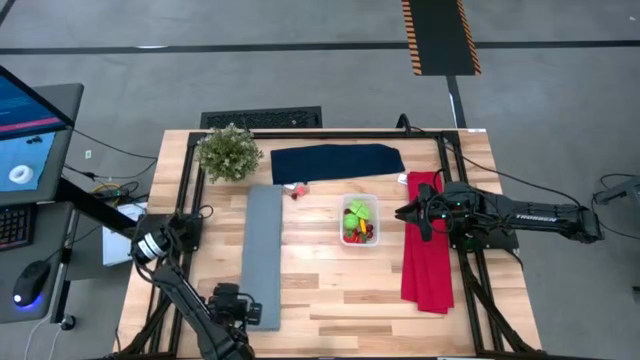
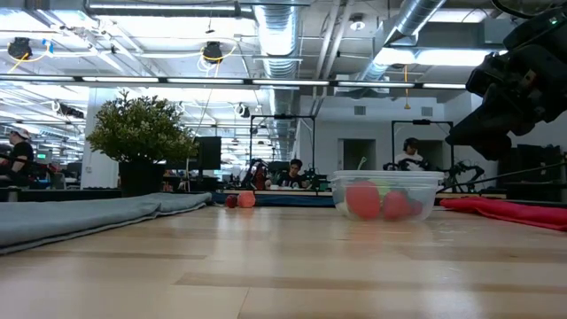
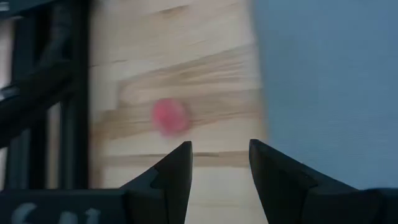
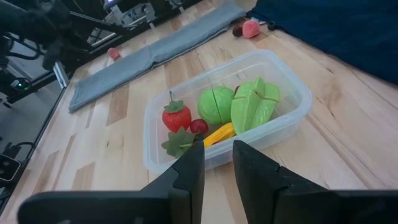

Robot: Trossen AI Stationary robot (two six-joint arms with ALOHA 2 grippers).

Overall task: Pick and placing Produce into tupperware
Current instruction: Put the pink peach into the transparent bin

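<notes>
The tub [image 1: 360, 222] sits mid-bench [image 1: 330, 300], already holding green, red and yellow produce [image 4: 214, 106]. Your right hand [image 1: 408, 213] hovers just beside it, fingers slightly parted and empty, placed to drop or reach in. Two red pieces [image 1: 296, 189] remain near the navy cloth [image 1: 335, 162]. Your left hand [image 3: 221, 168] is moving at the grey cloth's [image 1: 262, 255] near end, parted, empty; a blurred red spot [image 3: 170, 116] ahead may be another piece.

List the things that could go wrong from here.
1. Two pieces lie outside the tub, touching the navy cloth; a grab might snag fabric.
2. A small red piece lies by the grey cloth, near the table's frame; a nudge by the left tool could roll it off.
</notes>
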